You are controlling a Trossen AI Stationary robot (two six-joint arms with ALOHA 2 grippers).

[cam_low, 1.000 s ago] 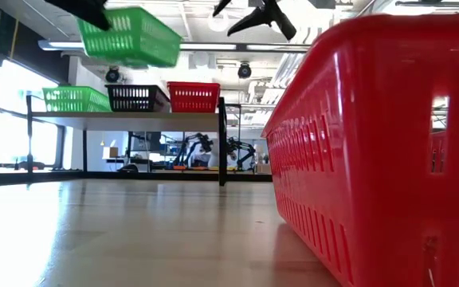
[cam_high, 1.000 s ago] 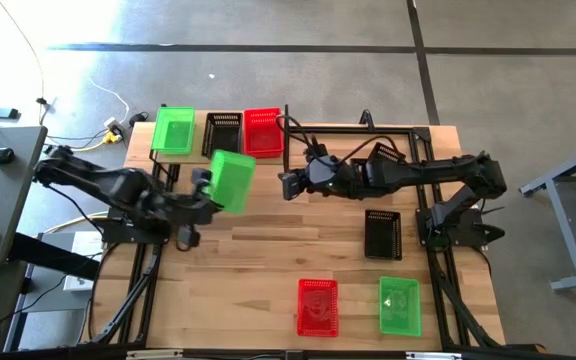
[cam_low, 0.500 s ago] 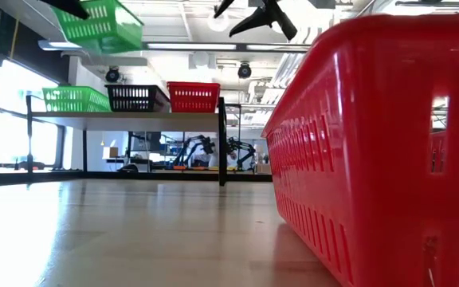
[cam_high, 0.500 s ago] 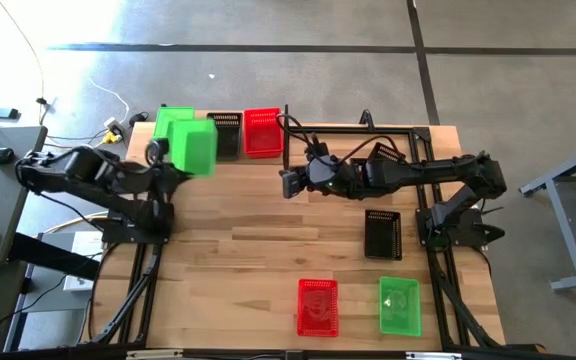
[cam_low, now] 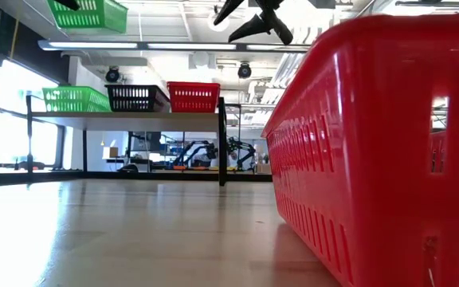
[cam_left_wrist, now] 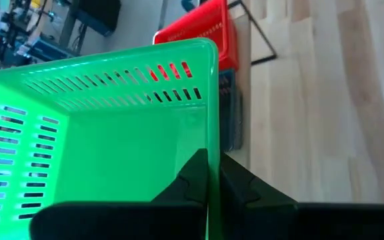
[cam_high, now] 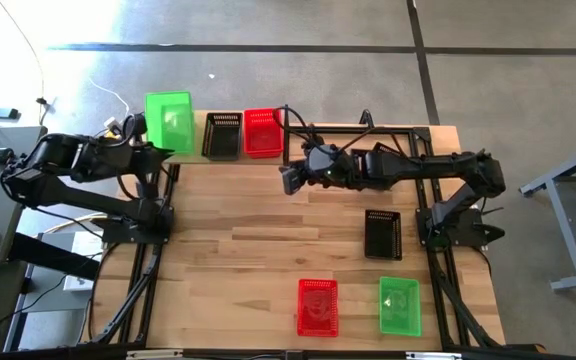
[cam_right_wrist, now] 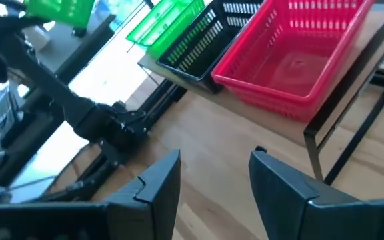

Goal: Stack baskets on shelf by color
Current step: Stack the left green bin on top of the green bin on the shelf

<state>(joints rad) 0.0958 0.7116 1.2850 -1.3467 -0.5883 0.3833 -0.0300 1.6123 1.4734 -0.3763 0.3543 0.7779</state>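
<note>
My left gripper is shut on a green basket, held high over the left end of the shelf. In the low view this basket hangs well above the green basket that stands on the shelf. A black basket and a red basket stand beside that one on the plank. My right gripper is open and empty in the air, to the near right of the shelf's right end. My left gripper pinches the rim of the held green basket's near wall, one finger inside the basket and one outside. The fingers come from the table's left and lie about along that wall. The basket is lifted clear, its opening up, roughly level.
On the tabletop a black basket lies at the right, with a red basket and a green basket near the front edge. The red one fills the right of the low view. Bare wood lies between them and the shelf.
My left gripper has carried the green basket up and toward the table's far left corner, from over the bare table in front of the shelf to above the shelf's left end. The basket, tilted before, now hangs about level. The grip has stayed shut.
</note>
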